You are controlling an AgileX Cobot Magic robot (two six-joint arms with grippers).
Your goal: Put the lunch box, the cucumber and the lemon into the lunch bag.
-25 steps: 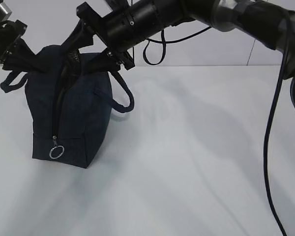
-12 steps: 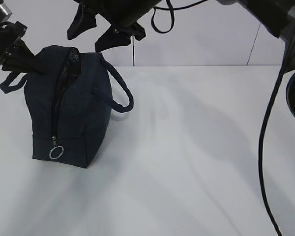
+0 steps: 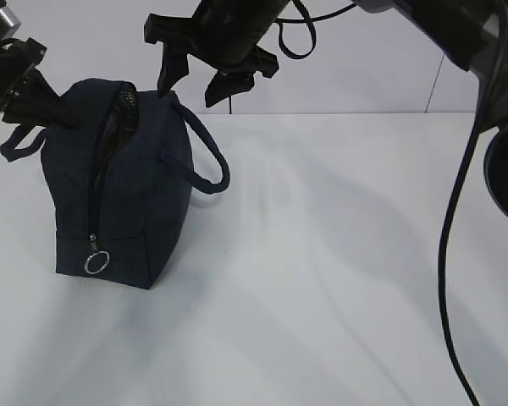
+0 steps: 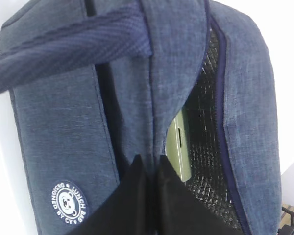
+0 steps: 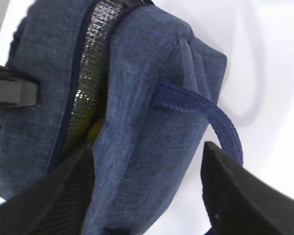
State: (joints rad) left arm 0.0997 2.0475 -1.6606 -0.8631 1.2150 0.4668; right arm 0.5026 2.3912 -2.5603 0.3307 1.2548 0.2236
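The navy lunch bag stands on end at the left of the white table, its zipper open and its silver ring pull low at the front. My left gripper is shut on the fabric edge of the bag's mouth. In the left wrist view the lunch box's sage-green lid shows inside against the silvery lining. In the right wrist view a bit of the yellow lemon shows in the opening. The cucumber is hidden. My right gripper hangs open and empty just above the bag's top, its jaws straddling the bag's side.
One loop handle sticks out to the right of the bag, the other to the left. The right arm's black cable hangs down at the right. The white table stretches right and forward of the bag.
My right gripper has moved sideways over the bag's mouth and now hangs open above it, fingers pointing down. The left gripper and the bag have stayed put.
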